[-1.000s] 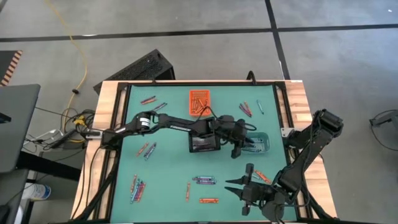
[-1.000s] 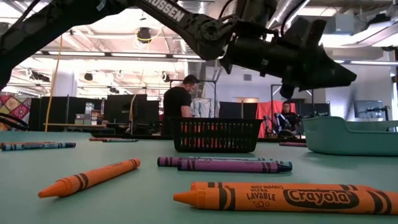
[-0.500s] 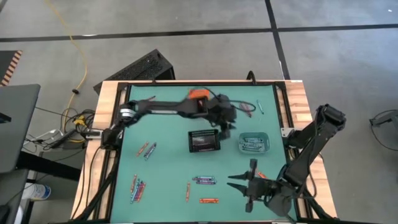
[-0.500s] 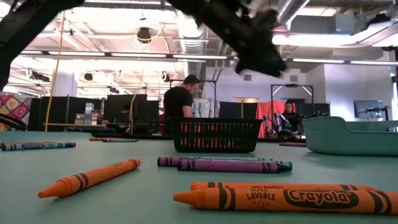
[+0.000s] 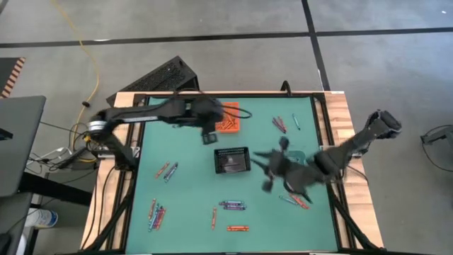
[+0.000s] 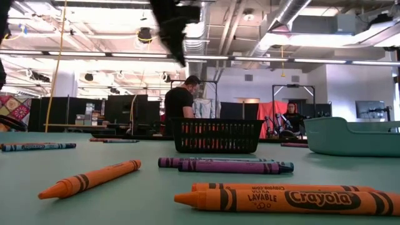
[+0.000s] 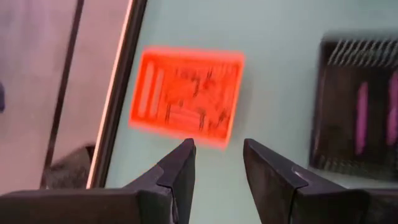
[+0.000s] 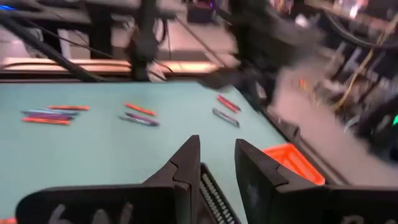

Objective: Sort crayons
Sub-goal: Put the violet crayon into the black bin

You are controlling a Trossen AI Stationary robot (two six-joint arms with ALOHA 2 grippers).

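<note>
Crayons lie scattered on the green mat: a purple and blue pair (image 5: 231,205), orange ones (image 5: 238,228), a cluster at the near left (image 5: 155,214) and others at the far right (image 5: 280,125). More lie in the orange bin (image 7: 186,96) and the black mesh bin (image 5: 232,160). My left gripper (image 5: 209,134) hangs open above the mat, just left of the orange bin, its fingers (image 7: 217,165) holding nothing. My right gripper (image 5: 263,164) hovers open to the right of the black bin, over the teal bin (image 6: 353,136), with nothing between its fingers (image 8: 217,163).
The three bins stand near the mat's middle and far side. Big in the low view's foreground are orange crayons (image 6: 90,178), (image 6: 281,199) and a purple one (image 6: 228,167). People stand in the room beyond the table. A black frame rims the mat.
My left gripper has swung up and away from the teal bin toward the table's far left, ending beside the orange bin. My right gripper has risen from the near right edge and gone toward the middle, stopping beside the black bin. No crayon on the mat has moved.
</note>
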